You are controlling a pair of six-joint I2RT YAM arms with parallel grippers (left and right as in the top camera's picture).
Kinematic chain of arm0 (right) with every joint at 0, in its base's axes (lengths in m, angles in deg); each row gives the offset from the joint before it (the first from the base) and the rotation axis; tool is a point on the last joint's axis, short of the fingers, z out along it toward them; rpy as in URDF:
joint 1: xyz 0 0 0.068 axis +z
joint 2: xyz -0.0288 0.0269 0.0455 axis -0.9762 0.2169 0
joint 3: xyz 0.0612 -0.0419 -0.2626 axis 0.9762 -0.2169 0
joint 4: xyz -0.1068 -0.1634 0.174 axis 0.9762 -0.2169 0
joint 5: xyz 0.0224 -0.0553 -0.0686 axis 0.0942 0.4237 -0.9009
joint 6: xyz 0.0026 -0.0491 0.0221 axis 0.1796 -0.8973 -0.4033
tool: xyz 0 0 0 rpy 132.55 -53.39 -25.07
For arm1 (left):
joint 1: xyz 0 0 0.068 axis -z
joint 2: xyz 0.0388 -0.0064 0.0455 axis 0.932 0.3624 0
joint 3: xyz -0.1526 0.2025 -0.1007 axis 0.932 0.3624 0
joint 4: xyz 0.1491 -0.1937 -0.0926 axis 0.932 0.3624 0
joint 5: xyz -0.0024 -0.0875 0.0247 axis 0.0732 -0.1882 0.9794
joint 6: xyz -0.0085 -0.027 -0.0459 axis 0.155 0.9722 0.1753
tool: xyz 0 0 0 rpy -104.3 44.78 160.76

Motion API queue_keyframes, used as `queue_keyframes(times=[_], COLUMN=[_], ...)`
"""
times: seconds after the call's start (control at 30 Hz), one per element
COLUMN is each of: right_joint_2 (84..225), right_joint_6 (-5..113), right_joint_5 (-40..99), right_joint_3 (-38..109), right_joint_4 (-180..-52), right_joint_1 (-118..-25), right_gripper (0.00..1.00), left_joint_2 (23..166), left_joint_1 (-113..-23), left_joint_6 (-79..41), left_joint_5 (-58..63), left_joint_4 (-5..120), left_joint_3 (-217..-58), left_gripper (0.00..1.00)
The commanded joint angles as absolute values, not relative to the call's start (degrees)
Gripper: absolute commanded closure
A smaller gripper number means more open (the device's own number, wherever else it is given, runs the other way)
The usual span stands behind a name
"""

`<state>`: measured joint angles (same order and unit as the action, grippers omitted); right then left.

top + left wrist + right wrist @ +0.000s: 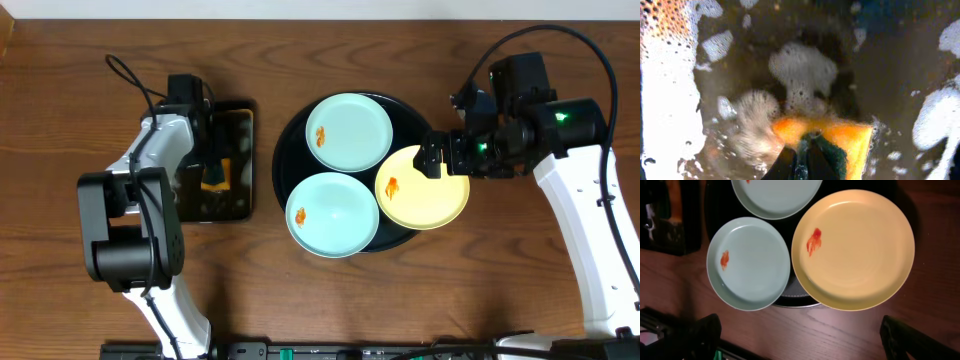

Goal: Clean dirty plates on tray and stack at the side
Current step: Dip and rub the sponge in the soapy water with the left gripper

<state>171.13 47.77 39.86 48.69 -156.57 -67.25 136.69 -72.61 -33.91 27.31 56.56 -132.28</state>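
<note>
Overhead, left gripper (214, 168) clamped on sponge (840, 140) (foamy small tray (243, 125)), right gripper (444, 156) spread apart above yellow plate (425, 195).

Left arm (150, 150): left of the tray (283, 150), wrist pitched down, left gripper (212, 162) clamped on a sponge (840, 140). Right arm (580, 220): right of the tray, right gripper (441, 158) spread wide, empty, above its right rim.

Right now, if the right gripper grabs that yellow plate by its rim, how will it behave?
The yellow plate looks rigid and smooth, so probably stiff but slippery in a rim pinch. It overhangs the rim of the black tray, so a push may rock or tip it. Likely breakable if dropped, though its material is unclear.
</note>
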Motion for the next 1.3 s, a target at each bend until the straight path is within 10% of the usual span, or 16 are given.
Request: queue_keyframes(times=[0.0,0.23,1.27], right_joint_2=[170.87,170.87,170.87], right_joint_6=[47.75,47.75,47.75], right_joint_5=[39.73,39.73,39.73], right_joint_3=[49.63,49.63,49.63], right_joint_4=[-156.7,-156.85,-156.83], right_joint_1=[-66.62,-66.62,-66.62], right_gripper=[0.01,0.01,0.01], left_joint_2=[136.32,128.06,132.21], left_joint_1=[-72.7,-72.7,-72.18], left_joint_6=[-34.81,-34.33,-49.17], left_joint_5=[27.42,27.24,22.85], left_joint_4=[59.73,62.33,67.66], left_joint_3=[-132.48,-132.98,-129.18], left_gripper=[0.86,0.34,0.39])
